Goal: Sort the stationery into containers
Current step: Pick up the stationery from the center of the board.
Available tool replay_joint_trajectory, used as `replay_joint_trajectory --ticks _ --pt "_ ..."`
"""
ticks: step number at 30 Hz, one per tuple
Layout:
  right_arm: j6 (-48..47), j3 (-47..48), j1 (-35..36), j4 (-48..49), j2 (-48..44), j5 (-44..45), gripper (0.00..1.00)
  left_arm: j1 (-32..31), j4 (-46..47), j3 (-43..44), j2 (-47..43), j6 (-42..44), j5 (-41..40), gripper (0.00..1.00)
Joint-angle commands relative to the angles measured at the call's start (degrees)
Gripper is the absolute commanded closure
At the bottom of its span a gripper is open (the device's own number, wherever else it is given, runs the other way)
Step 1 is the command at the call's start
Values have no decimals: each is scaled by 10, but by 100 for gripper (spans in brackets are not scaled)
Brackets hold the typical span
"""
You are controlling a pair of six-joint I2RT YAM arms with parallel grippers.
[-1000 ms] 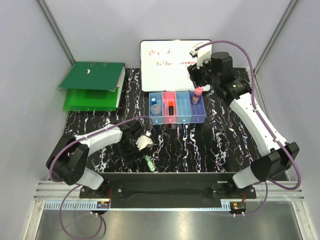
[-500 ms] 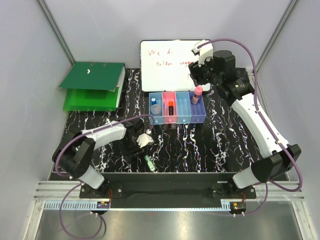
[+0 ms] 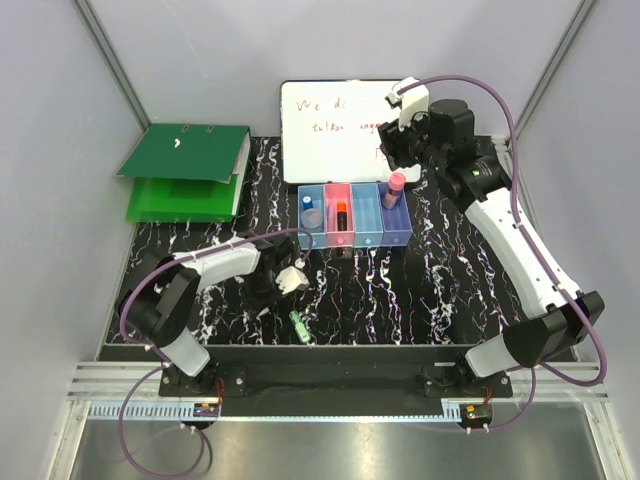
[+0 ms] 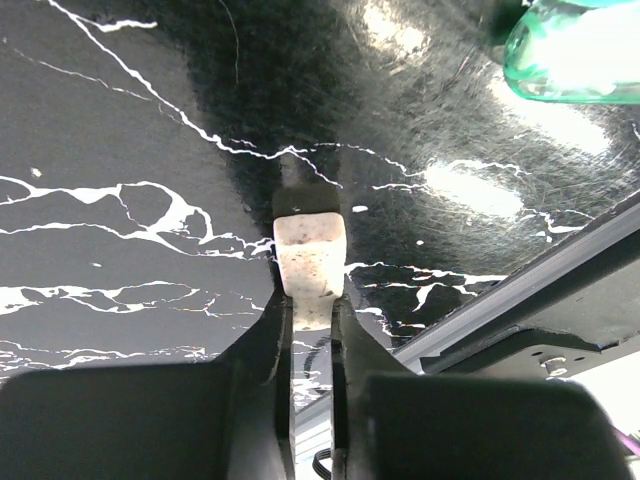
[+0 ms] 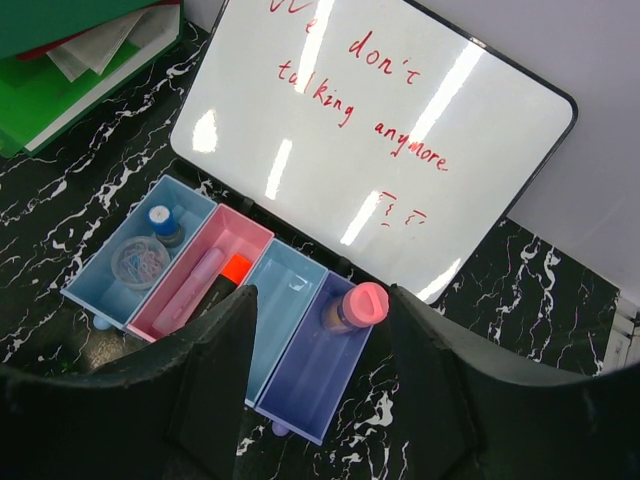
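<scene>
Over the last second the right gripper (image 5: 320,300) has withdrawn toward 12 o'clock, jaws apart and empty, so the pink-capped tube (image 5: 352,307) is judged delivered, standing in the purple-blue bin (image 5: 310,385). The left gripper (image 4: 310,300), clamped on the small grey-white block (image 4: 310,255), has edged toward the bin row (image 3: 313,241) from its 7 o'clock. The green clip-like piece (image 3: 298,322) lies unsorted at the block's 4 o'clock.

The black tabletop with white marble veins (image 4: 150,120) is shining glossy and reflecting the lamps. The small grey-white speckled block (image 4: 310,255) is looking matt and a little grainy. The four joined translucent plastic bins (image 5: 295,290) are looking smooth, and the white whiteboard (image 5: 370,130) is gleaming with glare.
</scene>
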Motion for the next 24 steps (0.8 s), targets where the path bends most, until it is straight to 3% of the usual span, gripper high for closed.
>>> replay_joint_trajectory --ticks 1,12,24 --pt "0 -18 -1 14 -25 7 37 -7 68 2 10 0 24 100" --pt "-8 -53 -1 15 -42 17 36 -7 34 73 -73 -10 19 100" --pt "49 -149 -30 11 -75 22 36 -6 26 255 -93 -47 22 100"
